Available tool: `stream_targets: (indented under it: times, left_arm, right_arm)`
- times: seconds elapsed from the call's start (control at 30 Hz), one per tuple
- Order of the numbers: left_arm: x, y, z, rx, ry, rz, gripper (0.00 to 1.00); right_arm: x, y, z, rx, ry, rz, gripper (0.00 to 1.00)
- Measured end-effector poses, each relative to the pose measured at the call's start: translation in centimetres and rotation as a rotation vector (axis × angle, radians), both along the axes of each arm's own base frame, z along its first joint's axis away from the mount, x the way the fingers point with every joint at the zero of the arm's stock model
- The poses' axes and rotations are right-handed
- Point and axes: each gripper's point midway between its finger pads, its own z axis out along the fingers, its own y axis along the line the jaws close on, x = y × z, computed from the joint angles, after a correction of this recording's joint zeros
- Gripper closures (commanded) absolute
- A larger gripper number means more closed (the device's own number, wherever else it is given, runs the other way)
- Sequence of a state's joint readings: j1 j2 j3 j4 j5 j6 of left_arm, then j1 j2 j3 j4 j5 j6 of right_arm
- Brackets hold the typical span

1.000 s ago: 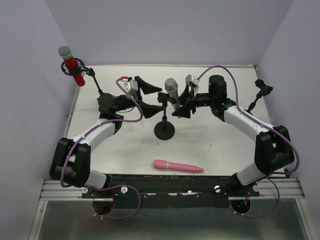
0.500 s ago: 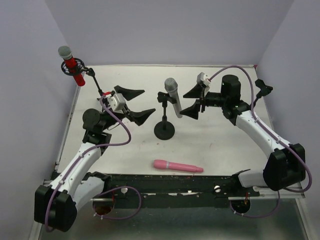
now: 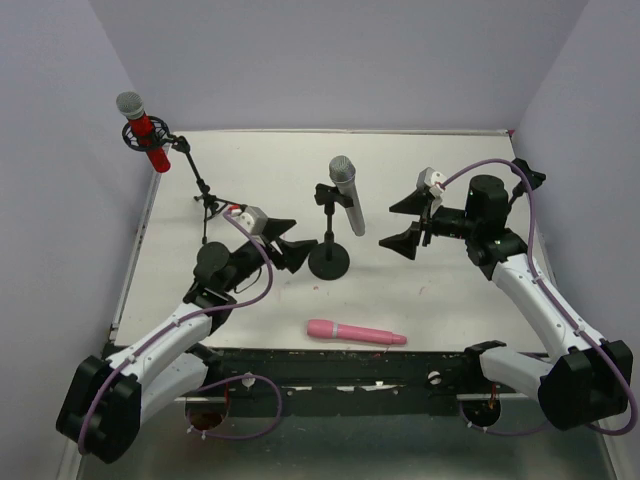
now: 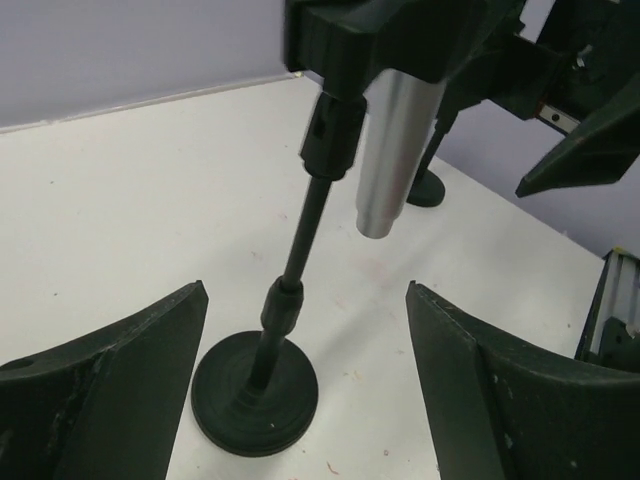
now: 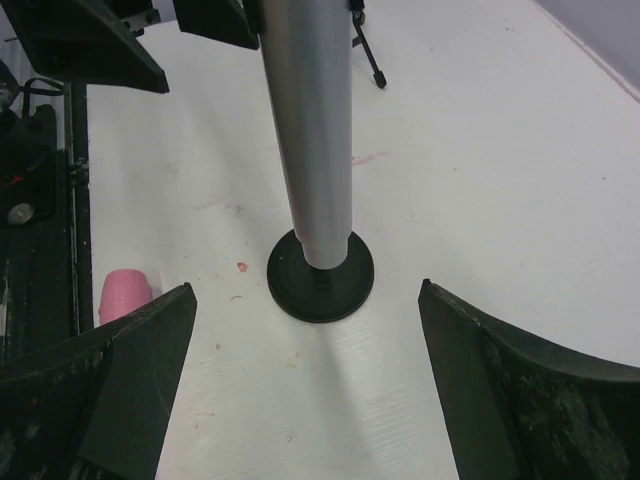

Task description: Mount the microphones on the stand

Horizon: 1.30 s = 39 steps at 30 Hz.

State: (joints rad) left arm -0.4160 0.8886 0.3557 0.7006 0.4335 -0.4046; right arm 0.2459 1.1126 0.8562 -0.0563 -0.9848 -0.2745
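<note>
White tabletop [image 3: 440, 300]: red microphone [image 3: 145, 128] and silver-grey microphone [image 3: 347, 195] already mounted, pink microphone [image 3: 355, 333] loose near front edge; left gripper [image 3: 292, 242], right gripper [image 3: 390, 225] wide open, empty; next, presumably, grasp middle stand with left gripper.

The middle stand [image 3: 329, 263] is standing at the centre of the worktop [image 3: 450, 290], carrying the centre microphone [image 3: 347, 195] tilted in its clip, head uppermost. The left end effector [image 3: 290, 243] is sitting just left of the stand's base. The right end effector [image 3: 405, 222] is hanging to its right, farther off. The loose microphone [image 3: 355, 333] is lying on the worktop before the stand, near the front edge. The corner stand [image 3: 203, 190] is standing at the far left, holding the corner microphone [image 3: 145, 130].
</note>
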Motion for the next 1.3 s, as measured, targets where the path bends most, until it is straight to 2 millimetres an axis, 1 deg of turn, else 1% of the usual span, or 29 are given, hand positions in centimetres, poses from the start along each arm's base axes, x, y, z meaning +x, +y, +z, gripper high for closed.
stream_targets:
  times: [0.1, 0.17, 0.23, 0.27, 0.33, 0.43, 0.53, 0.57, 0.6, 0.67, 0.7, 0.77, 0.8, 0.87, 0.9, 1.07, 1.13, 1.2, 1.27, 1.3]
  left_arm:
    - [0.0, -2.2, -1.4, 0.066, -0.037, -0.031, 0.21]
    - [0.2, -3.1, -2.5, 0.103, -0.047, -0.043, 0.24]
    - [1.1, -3.8, -3.7, 0.144, -0.061, -0.036, 0.28]
    - [1.6, -4.1, -4.2, 0.160, -0.069, -0.031, 0.32]
    - [2.6, -4.6, -4.7, 0.180, -0.090, -0.017, 0.37]
    - [4.2, -5.3, -4.5, 0.188, -0.126, 0.005, 0.39]
    - [5.2, -6.3, -3.6, 0.170, -0.173, 0.013, 0.48]
    - [5.4, -6.5, -3.6, 0.167, -0.181, 0.014, 0.49]
    - [5.5, -6.8, -3.5, 0.163, -0.194, 0.014, 0.51]
    - [5.6, -7.2, -3.5, 0.151, -0.212, 0.012, 0.63]
    - [5.6, -7.3, -3.6, 0.148, -0.216, 0.012, 0.66]
    - [5.6, -7.6, -3.6, 0.139, -0.229, 0.010, 0.75]
    - [5.6, -7.7, -3.6, 0.136, -0.235, 0.009, 0.81]
    - [5.6, -7.9, -3.5, 0.129, -0.244, 0.008, 0.95]
    - [5.5, -7.9, -3.4, 0.127, -0.244, 0.010, 1.00]
    - [5.9, -7.6, -3.4, 0.132, -0.249, 0.037, 1.00]
    - [6.2, -7.2, -3.4, 0.138, -0.245, 0.062, 1.00]
    - [6.5, -6.3, -3.2, 0.147, -0.248, 0.101, 1.00]
    - [7.2, -5.0, -3.0, 0.156, -0.246, 0.151, 1.00]
    - [7.8, -4.1, -2.8, 0.161, -0.242, 0.187, 1.00]
  right_arm:
    - [0.1, -0.5, -0.9, -0.005, 0.023, -0.015, 0.00]
    - [0.0, -0.7, -1.3, -0.006, 0.033, -0.018, 0.00]
    - [-0.1, -0.7, -1.5, -0.006, 0.039, -0.015, 0.00]
    - [-0.1, -0.7, -1.6, -0.006, 0.040, -0.014, 0.00]
    - [-0.1, -0.7, -1.6, -0.006, 0.039, -0.013, 0.00]
    - [-0.1, -0.7, -1.6, -0.008, 0.035, -0.012, 0.00]
    - [-0.1, -0.7, -1.6, -0.009, 0.031, -0.011, 0.00]
    - [-0.1, -0.7, -1.6, -0.010, 0.029, -0.010, 0.00]
    - [-0.1, -0.7, -1.6, -0.010, 0.027, -0.010, 0.00]
    - [-0.1, -0.7, -1.6, -0.011, 0.026, -0.010, 0.00]
    - [-0.1, -0.7, -1.6, -0.011, 0.025, -0.010, 0.00]
    - [-0.1, -0.7, -1.6, -0.012, 0.022, -0.009, 0.00]
    - [-0.1, -0.7, -1.6, -0.013, 0.021, -0.009, 0.00]
    - [-0.1, -0.7, -1.7, -0.014, 0.019, -0.009, 0.00]
    - [-0.1, -0.7, -1.7, -0.016, 0.019, -0.008, 0.00]
    - [-0.1, -0.8, -2.0, -0.021, 0.028, -0.007, 0.00]
    - [-0.2, -0.8, -2.0, -0.023, 0.027, -0.006, 0.00]
    - [-0.1, -0.8, -2.0, -0.024, 0.026, -0.006, 0.00]
    - [-0.2, -0.8, -2.1, -0.024, 0.027, -0.006, 0.00]
    - [-0.2, -0.8, -2.1, -0.024, 0.028, -0.006, 0.00]
